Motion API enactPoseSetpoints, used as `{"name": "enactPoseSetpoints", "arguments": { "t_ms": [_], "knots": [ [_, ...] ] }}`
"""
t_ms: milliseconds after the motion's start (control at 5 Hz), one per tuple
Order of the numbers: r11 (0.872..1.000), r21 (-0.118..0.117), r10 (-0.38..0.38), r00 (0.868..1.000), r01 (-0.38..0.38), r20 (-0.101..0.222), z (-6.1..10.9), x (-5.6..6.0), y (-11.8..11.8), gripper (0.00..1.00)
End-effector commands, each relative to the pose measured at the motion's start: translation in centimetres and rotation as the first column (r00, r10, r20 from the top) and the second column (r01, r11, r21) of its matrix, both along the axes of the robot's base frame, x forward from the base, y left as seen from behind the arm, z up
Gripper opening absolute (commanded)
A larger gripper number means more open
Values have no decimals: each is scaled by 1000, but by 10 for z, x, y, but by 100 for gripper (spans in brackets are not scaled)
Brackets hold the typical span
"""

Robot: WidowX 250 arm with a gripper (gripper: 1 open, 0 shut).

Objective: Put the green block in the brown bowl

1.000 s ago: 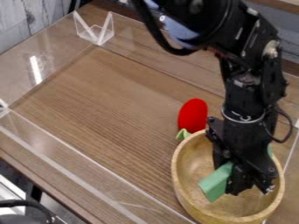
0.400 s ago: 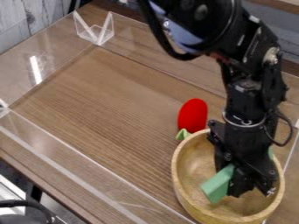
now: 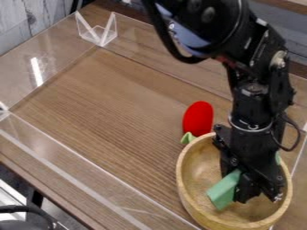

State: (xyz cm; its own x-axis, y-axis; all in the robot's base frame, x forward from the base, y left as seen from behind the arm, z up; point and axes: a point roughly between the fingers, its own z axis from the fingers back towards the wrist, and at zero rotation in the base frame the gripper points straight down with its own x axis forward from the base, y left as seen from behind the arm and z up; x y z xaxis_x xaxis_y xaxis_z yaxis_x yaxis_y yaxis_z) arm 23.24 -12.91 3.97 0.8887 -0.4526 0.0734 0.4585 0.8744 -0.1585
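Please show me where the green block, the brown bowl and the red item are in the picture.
green block (image 3: 223,190): camera view, its front face.
brown bowl (image 3: 189,184): camera view, left rim.
red item (image 3: 197,116): camera view, its rounded body.

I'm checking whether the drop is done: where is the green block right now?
The green block is at the lower right of the camera view, inside the brown bowl, clamped in the shut gripper, well below and to the right of the red item.

Fingers (image 3: 247,184) grip green block (image 3: 224,190) inside brown bowl (image 3: 192,192).
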Motion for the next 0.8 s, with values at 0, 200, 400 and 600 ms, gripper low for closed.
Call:
{"name": "enactPoseSetpoints", "arguments": {
  "t_ms": [0, 200, 400, 600],
  "knots": [
    [1000, -19, -1, 999, 2, 38, 8, 5, -5, 0],
    [1000, -21, 2, 999, -2, 41, 8, 6, -5, 0],
    [1000, -23, 5, 999, -5, 43, 8, 7, -6, 0],
    [1000, -25, 8, 999, -7, 45, 8, 8, -6, 0]
  ]
}}
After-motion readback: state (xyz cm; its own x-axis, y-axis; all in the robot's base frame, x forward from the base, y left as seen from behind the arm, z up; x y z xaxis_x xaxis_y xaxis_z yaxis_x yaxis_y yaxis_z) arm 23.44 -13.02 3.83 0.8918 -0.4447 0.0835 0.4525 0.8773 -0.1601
